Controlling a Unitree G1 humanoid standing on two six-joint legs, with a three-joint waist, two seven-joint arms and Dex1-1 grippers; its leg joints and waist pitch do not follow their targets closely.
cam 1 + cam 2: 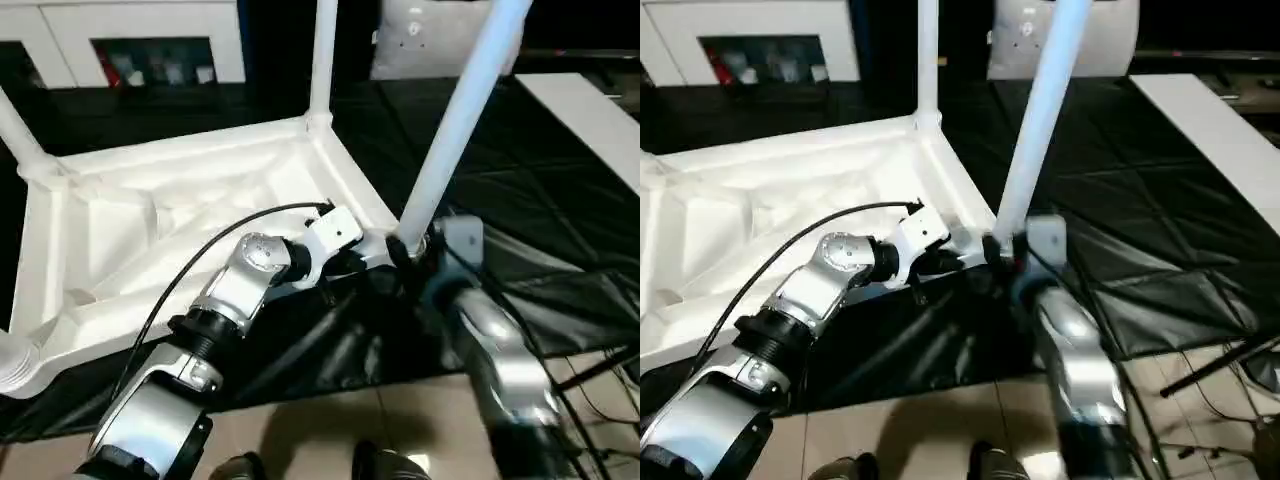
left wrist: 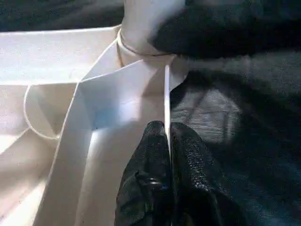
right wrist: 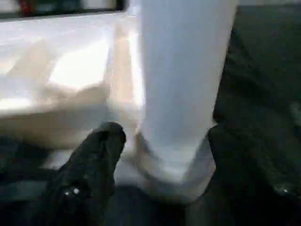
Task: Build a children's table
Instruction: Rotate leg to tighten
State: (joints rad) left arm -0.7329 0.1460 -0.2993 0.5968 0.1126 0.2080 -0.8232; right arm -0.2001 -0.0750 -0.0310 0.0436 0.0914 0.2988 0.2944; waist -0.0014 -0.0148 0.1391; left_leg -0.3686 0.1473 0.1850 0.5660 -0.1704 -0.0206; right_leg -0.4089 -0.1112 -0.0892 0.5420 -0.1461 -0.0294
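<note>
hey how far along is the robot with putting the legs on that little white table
Well along. The table top lies upside down on the black cloth, with legs standing in all four corners.

In hand: the left gripper pinches the top's rim, and the right gripper straddles the near right leg's base.

Left: no corner socket, apparently, without a standing leg.

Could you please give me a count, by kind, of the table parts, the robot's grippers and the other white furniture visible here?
table top: 1
upright table legs: 4
robot grippers: 2 (left gripper, right gripper)
flat white board: 1
white cabinet: 1
Total: 9
</note>
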